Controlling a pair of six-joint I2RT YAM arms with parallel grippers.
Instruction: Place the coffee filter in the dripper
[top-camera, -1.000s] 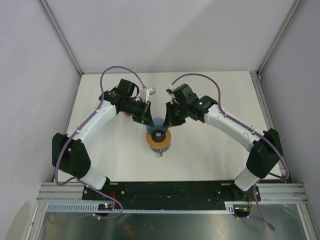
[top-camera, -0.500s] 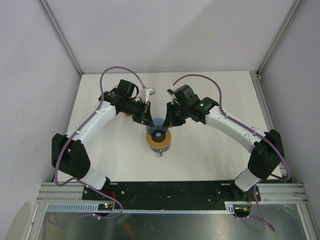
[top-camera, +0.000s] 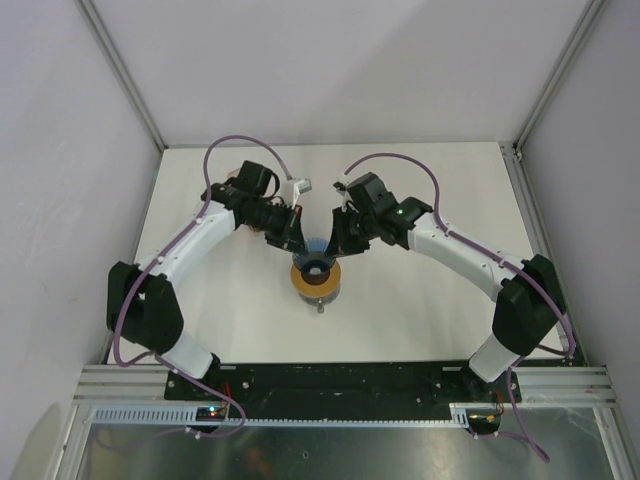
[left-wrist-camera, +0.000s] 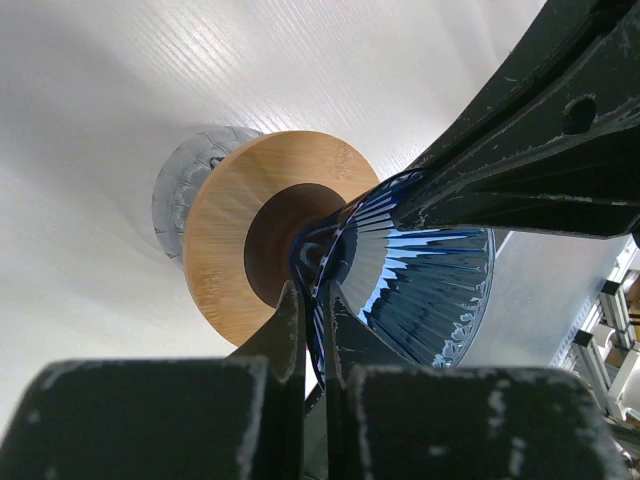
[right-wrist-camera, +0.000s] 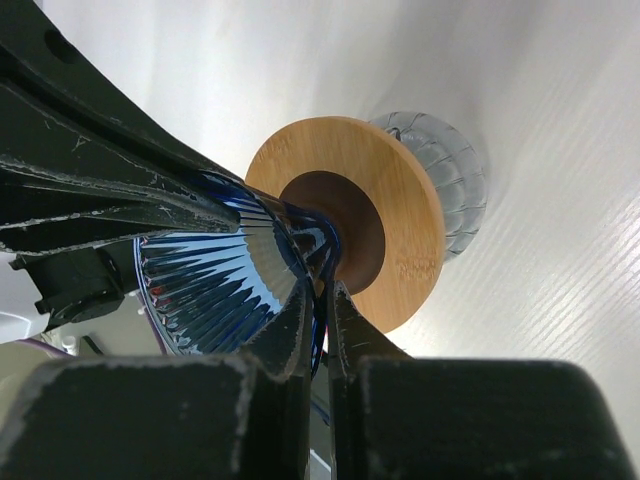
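Note:
The dripper, a blue ribbed cone with a flat orange-brown ring collar, sits mid-table. My left gripper is shut on the thin blue cone wall from the left. In the left wrist view its tips pinch the cone just by the collar. My right gripper is shut on the cone wall from the right. In the right wrist view its tips pinch the cone beside the collar. The coffee filter is out of view.
The greyish clear base shows behind the collar, also in the right wrist view. Each wrist view shows the other gripper's dark fingers close by. The white table is flanked by metal frame posts.
Both grippers have stayed about where they were at the blue cone, and about as much of it shows from above. The dripper has stayed in the same spot.

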